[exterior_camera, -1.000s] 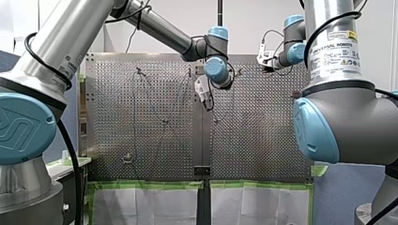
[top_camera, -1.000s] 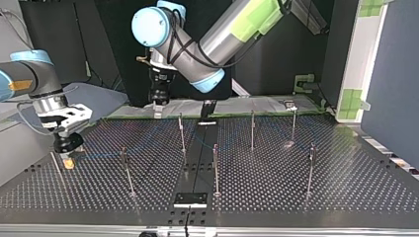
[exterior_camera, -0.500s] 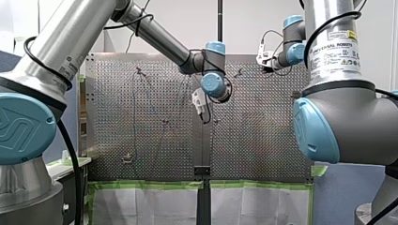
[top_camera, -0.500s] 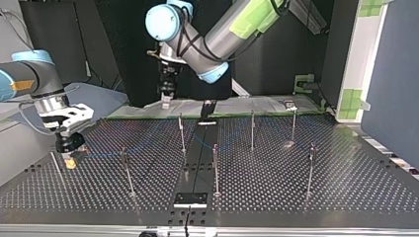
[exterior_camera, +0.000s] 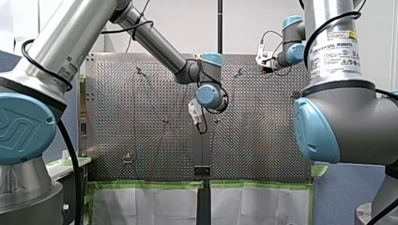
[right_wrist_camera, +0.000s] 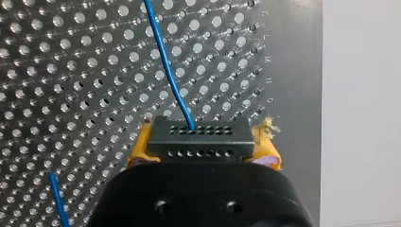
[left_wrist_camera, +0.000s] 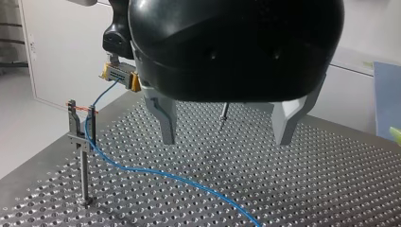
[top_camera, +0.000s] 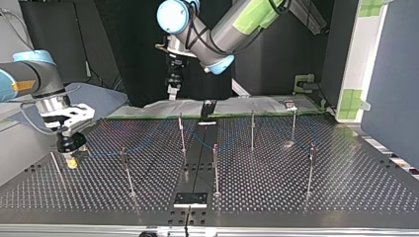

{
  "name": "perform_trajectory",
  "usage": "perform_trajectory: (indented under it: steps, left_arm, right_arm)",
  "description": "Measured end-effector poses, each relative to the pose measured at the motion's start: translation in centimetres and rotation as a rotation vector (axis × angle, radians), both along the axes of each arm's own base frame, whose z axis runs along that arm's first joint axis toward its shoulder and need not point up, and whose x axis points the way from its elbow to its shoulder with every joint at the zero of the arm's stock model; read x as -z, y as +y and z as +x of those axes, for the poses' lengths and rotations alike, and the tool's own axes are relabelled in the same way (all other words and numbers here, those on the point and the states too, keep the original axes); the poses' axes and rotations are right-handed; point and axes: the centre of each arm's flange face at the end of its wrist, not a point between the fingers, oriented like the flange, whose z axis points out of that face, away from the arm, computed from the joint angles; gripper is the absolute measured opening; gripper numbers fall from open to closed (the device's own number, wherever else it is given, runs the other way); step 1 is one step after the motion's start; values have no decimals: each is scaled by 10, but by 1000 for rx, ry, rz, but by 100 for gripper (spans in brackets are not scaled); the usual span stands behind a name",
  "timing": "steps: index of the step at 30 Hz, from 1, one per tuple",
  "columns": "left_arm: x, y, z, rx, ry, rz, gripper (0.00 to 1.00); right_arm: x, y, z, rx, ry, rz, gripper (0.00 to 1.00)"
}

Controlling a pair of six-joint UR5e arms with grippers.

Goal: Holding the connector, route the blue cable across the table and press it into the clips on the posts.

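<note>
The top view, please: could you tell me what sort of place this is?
Probably a robotics lab test cell: a perforated metal table with thin clip posts, and my left arm and my right arm above it.

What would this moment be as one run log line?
right pincer: shut on connector | left pincer: open, empty, above table | blue cable: runs from connector past clip post onto table

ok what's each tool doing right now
left tool: open, holding nothing
right tool: closed on the connector
</note>
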Motion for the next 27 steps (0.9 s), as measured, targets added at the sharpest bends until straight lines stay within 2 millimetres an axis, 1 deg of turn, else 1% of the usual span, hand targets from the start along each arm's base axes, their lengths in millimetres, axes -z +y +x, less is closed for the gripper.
perform_trajectory:
  steps: [18,27]
  left_arm:
    - [53,27,-26,-3,0,2,100]
    - [78,44,-43,-1,0,2,100]
  right_arm:
    - [5,0,1,-2,4,7,0]
    - [6,0,1,-3,4,10,0]
